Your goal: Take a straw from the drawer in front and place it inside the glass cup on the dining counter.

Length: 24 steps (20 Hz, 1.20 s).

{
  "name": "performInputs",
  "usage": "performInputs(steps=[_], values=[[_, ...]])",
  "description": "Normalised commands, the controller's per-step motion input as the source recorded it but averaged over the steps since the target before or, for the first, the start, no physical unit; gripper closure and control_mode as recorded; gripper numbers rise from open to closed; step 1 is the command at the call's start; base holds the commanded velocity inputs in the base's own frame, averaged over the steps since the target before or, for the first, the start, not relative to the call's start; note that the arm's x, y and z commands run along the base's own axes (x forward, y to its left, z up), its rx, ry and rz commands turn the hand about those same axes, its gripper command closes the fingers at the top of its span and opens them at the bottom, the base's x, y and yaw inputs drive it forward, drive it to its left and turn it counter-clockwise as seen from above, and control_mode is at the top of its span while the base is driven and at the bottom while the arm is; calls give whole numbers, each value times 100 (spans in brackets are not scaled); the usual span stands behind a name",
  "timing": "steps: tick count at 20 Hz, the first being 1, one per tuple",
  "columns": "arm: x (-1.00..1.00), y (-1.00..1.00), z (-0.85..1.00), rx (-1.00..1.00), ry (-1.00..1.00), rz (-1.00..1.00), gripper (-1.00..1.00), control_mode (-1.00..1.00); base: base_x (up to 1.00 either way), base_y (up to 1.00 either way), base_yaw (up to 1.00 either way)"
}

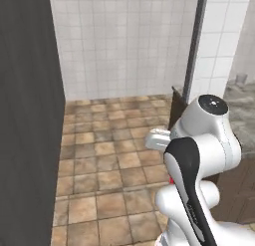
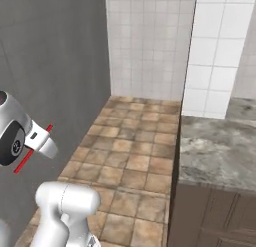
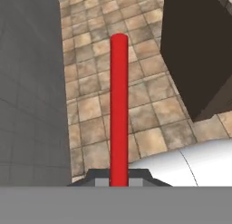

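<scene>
My gripper (image 3: 118,178) is shut on the straw (image 3: 118,105), a thin bright-red stick that points straight ahead over the tiled floor in the hand view. From the right base view the gripper (image 2: 43,140) hangs at the left, and the straw (image 2: 22,163) pokes out of it at a slant on both sides. In the left base view the hand (image 1: 158,139) sits behind my forearm, with a sliver of the red straw (image 1: 172,180) below it. The drawer is out of view; the glass cup seems to show on the counter.
A grey veined marble counter (image 2: 220,151) on a dark brown base (image 2: 215,216) stands to the right. A dark grey wall (image 1: 27,120) closes the left side, a white tiled wall (image 2: 150,46) lies ahead, and brown floor tiles (image 2: 135,156) run between them. A small blurry grey object (image 1: 241,79) rests on the counter.
</scene>
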Motion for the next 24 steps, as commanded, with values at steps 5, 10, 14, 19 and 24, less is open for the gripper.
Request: performInputs(steps=[5, 10, 14, 19, 24], values=[[0, 0, 0, 0, 0, 0, 100, 100, 100, 74, -35], [0, 0, 0, 0, 0, 0, 100, 100, 100, 64, -37], [0, 0, 0, 0, 0, 0, 100, 100, 100, 49, -41], [0, 0, 0, 0, 0, 0, 100, 100, 100, 48, -43], [0, 0, 0, 0, 0, 0, 100, 100, 99, 53, -44]])
